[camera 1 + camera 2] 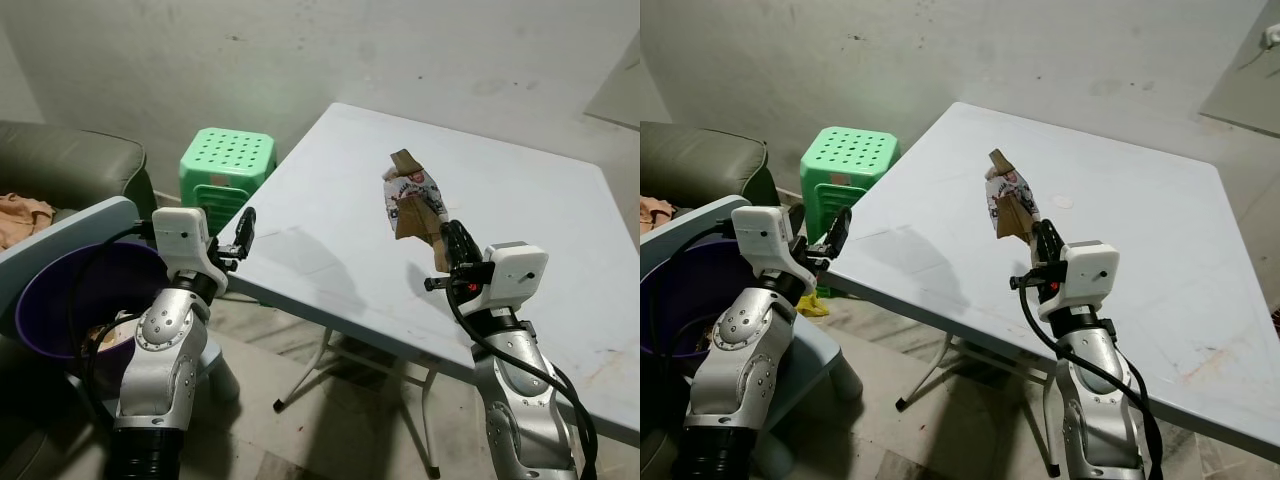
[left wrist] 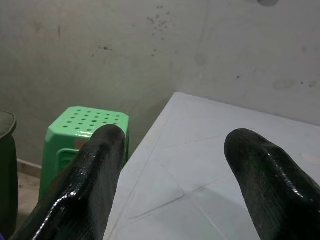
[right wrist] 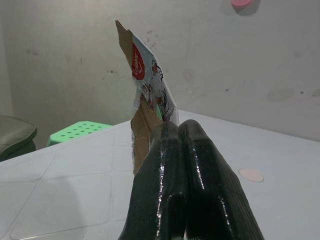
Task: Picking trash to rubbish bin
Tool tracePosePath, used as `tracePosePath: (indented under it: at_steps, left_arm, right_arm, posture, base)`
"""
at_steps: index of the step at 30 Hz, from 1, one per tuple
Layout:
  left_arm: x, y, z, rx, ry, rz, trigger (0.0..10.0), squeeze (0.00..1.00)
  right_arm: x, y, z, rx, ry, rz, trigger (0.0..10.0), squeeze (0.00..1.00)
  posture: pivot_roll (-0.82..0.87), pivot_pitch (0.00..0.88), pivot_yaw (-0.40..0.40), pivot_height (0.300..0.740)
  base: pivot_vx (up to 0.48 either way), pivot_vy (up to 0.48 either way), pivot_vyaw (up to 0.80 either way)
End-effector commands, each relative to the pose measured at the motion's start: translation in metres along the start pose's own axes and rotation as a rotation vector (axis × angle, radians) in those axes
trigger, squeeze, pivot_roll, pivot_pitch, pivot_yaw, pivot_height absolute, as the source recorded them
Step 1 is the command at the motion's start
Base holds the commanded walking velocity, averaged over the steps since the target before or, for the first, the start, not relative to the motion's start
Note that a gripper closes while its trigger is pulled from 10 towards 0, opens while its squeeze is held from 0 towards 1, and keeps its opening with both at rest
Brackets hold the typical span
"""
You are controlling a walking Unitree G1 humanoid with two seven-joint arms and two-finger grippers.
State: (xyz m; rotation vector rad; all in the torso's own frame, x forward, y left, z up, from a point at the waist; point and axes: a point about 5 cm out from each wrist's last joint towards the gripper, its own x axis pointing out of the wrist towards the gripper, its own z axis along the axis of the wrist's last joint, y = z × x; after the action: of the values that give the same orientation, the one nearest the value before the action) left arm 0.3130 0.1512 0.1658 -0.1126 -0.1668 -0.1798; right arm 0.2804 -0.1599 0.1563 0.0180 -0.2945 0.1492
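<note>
Right gripper [image 1: 446,240] pinches a cardboard scrap [image 1: 411,196] upright (apparently clear of the table [image 1: 560,220]); left gripper [image 1: 243,232] spread.

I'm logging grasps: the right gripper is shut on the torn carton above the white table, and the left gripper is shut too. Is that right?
Not quite. The left gripper is open: the left wrist view shows its two black fingers spread apart with nothing between them. The rest holds: the right gripper is shut on the torn carton above the white table.
</note>
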Motion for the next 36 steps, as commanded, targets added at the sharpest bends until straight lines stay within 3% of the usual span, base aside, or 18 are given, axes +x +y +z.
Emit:
tracePosePath:
  at_steps: [1, 7, 36]
  left_arm:
    - [0.0029, -0.0027, 0.0012, -0.006, 0.006, -0.008, 10.0, 0.00]
    - [0.0032, -0.0029, 0.0004, -0.010, 0.015, -0.010, 10.0, 0.00]
    - [0.0110, -0.0077, -0.0049, 0.030, 0.065, 0.014, 10.0, 0.00]
  right_arm:
    - [0.0000, -0.0021, -0.0013, -0.004, 0.015, -0.005, 10.0, 0.00]
    - [-0.0008, -0.0013, -0.0020, -0.001, 0.018, -0.001, 10.0, 0.00]
    - [-0.0022, -0.0007, -0.0023, -0.001, 0.026, 0.031, 10.0, 0.00]
  posture:
    - [0.03, 0.000, -0.094, 0.740]
    - [0.03, 0.000, -0.093, 0.740]
    - [0.02, 0.000, -0.092, 0.740]
  base:
    - [0.000, 0.000, 0.80]
    - [0.000, 0.443, 0.80]
    - [0.000, 0.000, 0.80]
